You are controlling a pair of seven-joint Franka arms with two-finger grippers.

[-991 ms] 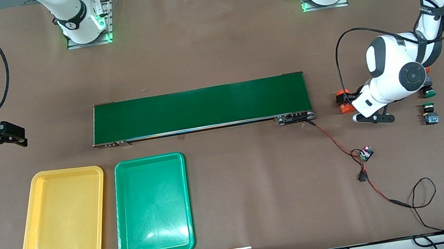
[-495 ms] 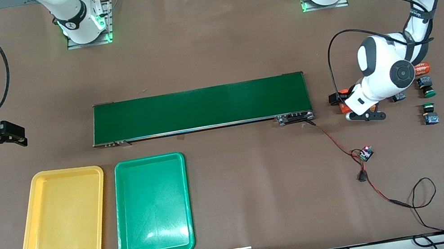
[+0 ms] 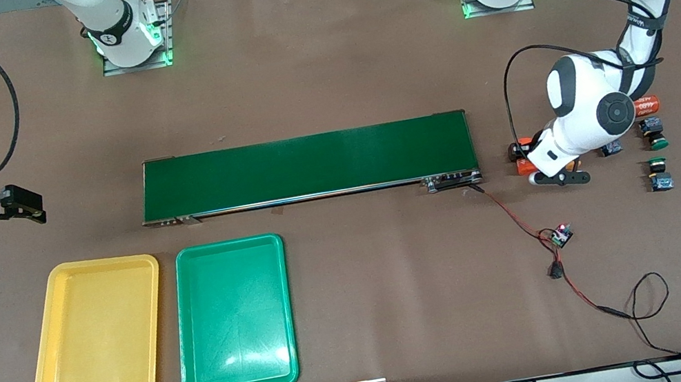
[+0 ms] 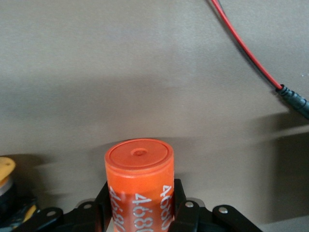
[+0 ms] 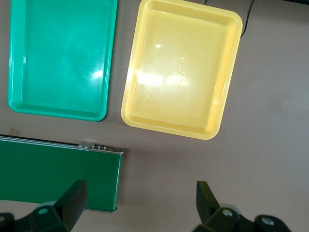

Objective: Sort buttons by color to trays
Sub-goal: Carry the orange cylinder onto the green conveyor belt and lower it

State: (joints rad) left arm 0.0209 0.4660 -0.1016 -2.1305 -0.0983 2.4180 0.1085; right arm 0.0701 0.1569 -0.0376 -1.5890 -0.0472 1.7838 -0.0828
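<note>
My left gripper (image 3: 521, 160) is shut on an orange cylinder with white printing (image 4: 139, 180), low over the table just off the conveyor's end toward the left arm's end. Two green buttons (image 3: 654, 134) (image 3: 658, 173) sit farther toward that end. A black button body (image 3: 610, 149) shows beside the left wrist. A yellow cap (image 4: 6, 170) shows at the edge of the left wrist view. The yellow tray (image 3: 96, 335) and the green tray (image 3: 233, 316) lie empty, nearer the front camera than the conveyor. My right gripper (image 3: 27, 204) is open and empty; the right arm waits.
The long dark-green conveyor belt (image 3: 306, 165) lies across the table's middle. A second orange cylinder (image 3: 646, 106) lies by the green buttons. A red-black wire with a small board (image 3: 558, 235) runs from the conveyor's end toward the front edge.
My left gripper has come down and closed on the orange cylinder. The right gripper has shifted slightly.
</note>
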